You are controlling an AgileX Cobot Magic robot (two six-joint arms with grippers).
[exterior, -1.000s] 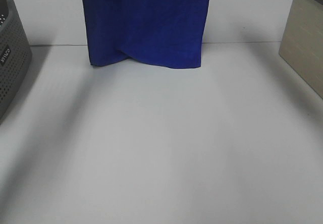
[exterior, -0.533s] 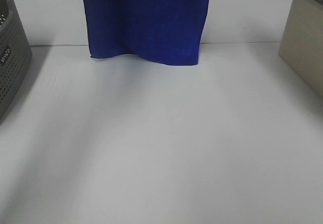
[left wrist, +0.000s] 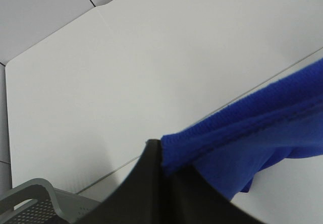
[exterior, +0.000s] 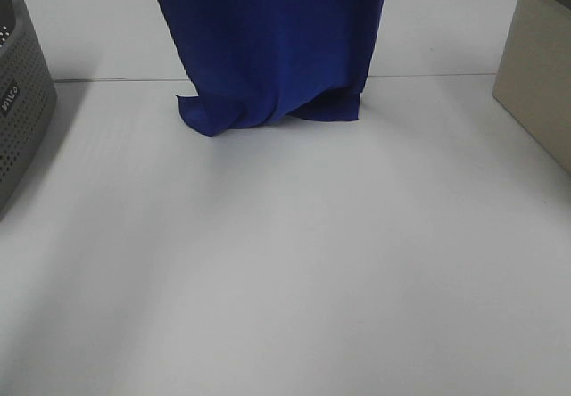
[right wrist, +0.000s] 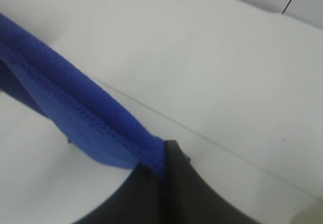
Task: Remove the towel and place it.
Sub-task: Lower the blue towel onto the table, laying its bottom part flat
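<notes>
The towel (exterior: 272, 39), that big royal-blue plush microfibre cloth with stitched edges, was hanging like a curtain over the far middle of the white tabletop (exterior: 285, 262), with its bottom hem touching the surface. Compared with half a second before, the hem had swung a bit to the right and crumpled. The lower left corner had kicked out into a little flap, and folds had bunched up where the edge had been nearly straight. To me that read as you letting the cloth start to pile on the table, so the removing looked done and the placing was only getting going. That bunching could've cost you a flat lay.

Your left gripper (left wrist: 154, 147) had its black fingers pressed together, pinching one top corner of the towel. Your right gripper (right wrist: 170, 147) was doing the same on the other corner, right on the stitched hem.

Count-wise: one towel, two grippers, one grey perforated plastic basket (exterior: 22, 119) at the left edge, and one beige rectangular bin (exterior: 535, 84) at the right.
</notes>
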